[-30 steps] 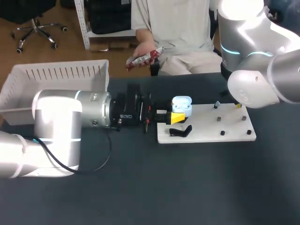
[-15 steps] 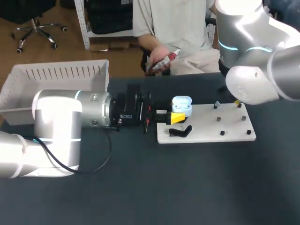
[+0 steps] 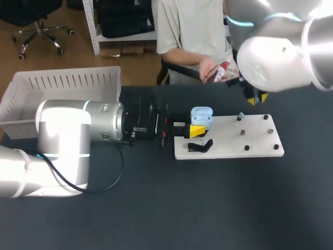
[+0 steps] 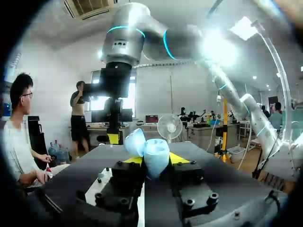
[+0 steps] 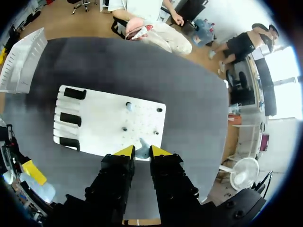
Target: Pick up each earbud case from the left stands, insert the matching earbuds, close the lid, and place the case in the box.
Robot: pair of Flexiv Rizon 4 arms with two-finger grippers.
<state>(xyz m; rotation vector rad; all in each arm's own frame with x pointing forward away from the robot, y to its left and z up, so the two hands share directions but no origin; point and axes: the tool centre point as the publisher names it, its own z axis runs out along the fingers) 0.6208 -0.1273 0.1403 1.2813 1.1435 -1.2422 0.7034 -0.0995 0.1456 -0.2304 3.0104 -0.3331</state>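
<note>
Fingertips of the left pincer are pressed against two opposite sides of the earbud case, so the pincer is closed onto it, parted only by the case's width. The pale blue case is held upright, its long axis close to vertical and its mouth turned upward. The lid is swung open and tipped back toward the far edge of the surface. The left arm is stretched out level from the left side, and the case is carried just above the left end of the white board, near a black stand on that end. A small pale-blue piece is seated on a peg farther along the board. The right pincer is held high over the board's far right part, pointed down, its tips drawn nearly together with a small pale earbud pinched between them. The white slatted box is set at the far left of the surface, well apart from the case
</note>
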